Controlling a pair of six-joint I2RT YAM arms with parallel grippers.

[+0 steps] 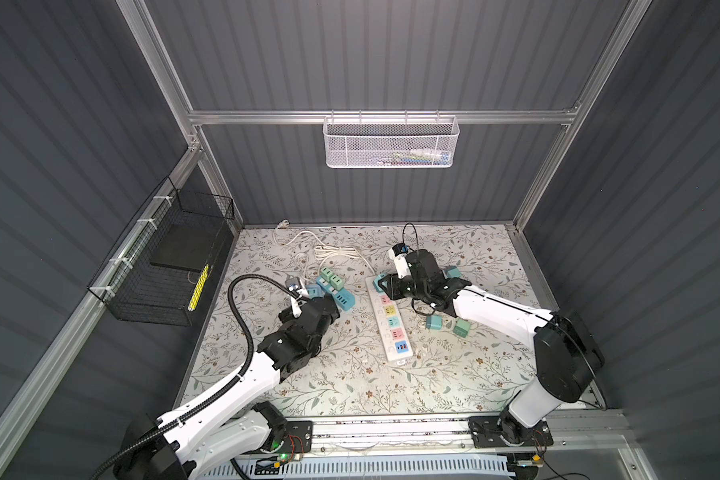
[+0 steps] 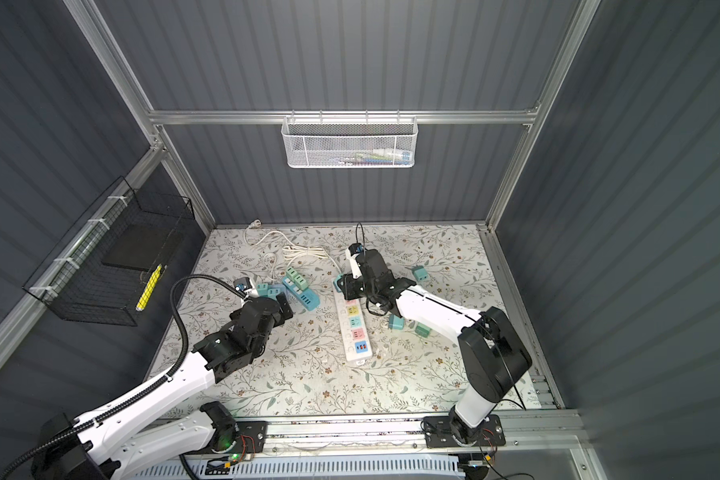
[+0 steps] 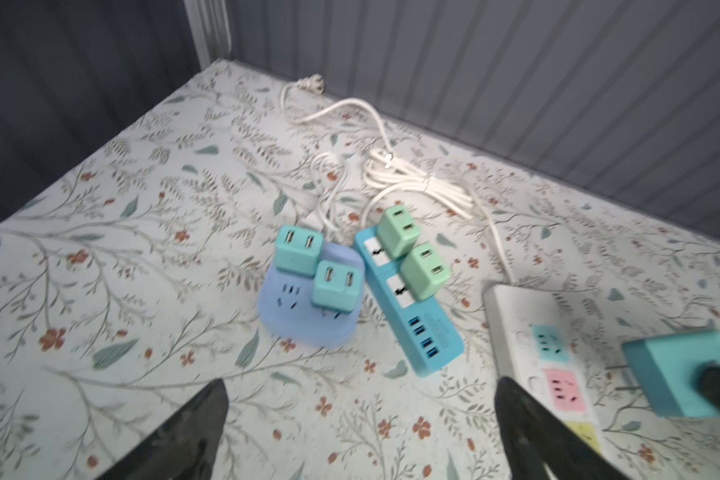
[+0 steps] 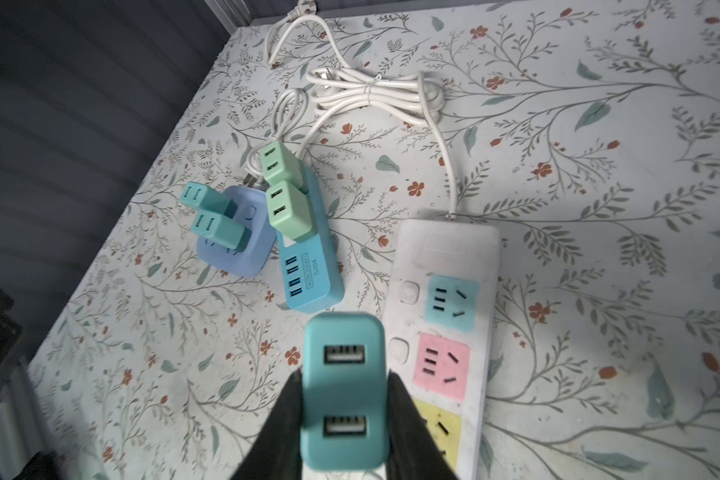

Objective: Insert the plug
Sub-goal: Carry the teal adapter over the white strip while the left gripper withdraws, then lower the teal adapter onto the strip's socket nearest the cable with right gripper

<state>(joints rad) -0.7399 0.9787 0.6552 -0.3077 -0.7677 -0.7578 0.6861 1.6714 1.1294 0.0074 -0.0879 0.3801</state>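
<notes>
Near the white plastic power strip point(image 4: 441, 249) | my right gripper point(image 4: 345, 376) clamps the teal two-port charger plug point(image 4: 344, 332) sides-on, prongs free for sockets | left gripper point(image 3: 360, 386) spread, empty

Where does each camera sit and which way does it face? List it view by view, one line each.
Both top views: high over the front edge, looking down toward the back wall; left arm and right arm show over the table.
Left wrist: on the left arm, facing the lilac socket block and blue strip; its open jaws show.
Right wrist: on the right arm, facing the white power strip; its jaws show shut on the teal plug.
Shared: both wrist views show all four things.
</notes>
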